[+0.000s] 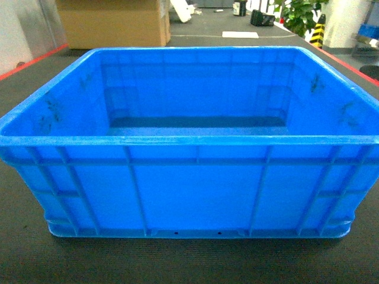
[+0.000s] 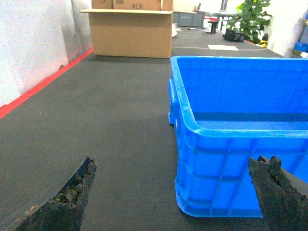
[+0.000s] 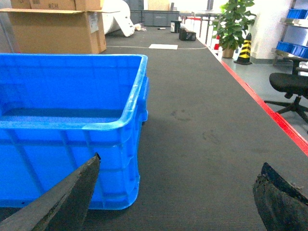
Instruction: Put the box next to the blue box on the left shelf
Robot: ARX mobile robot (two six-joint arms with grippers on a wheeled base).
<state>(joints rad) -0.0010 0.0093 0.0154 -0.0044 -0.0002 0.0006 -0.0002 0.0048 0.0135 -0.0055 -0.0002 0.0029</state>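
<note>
Both end effectors (image 2: 171, 192) (image 3: 178, 197) wide, each straddling a near box (image 1: 189, 189) corner | dark mat (image 3: 202, 125) open alongside

Big bright blue ribbed plastic crate (image 1: 189, 195): smooth, semi-gloss, scuffed inside. Dark grey floor mat (image 2: 120, 110): matt, finely ribbed. Brown cardboard box (image 2: 132, 31): matt.

One box (image 1: 189, 195) (blue), one carton (image 1: 112, 22).
</note>
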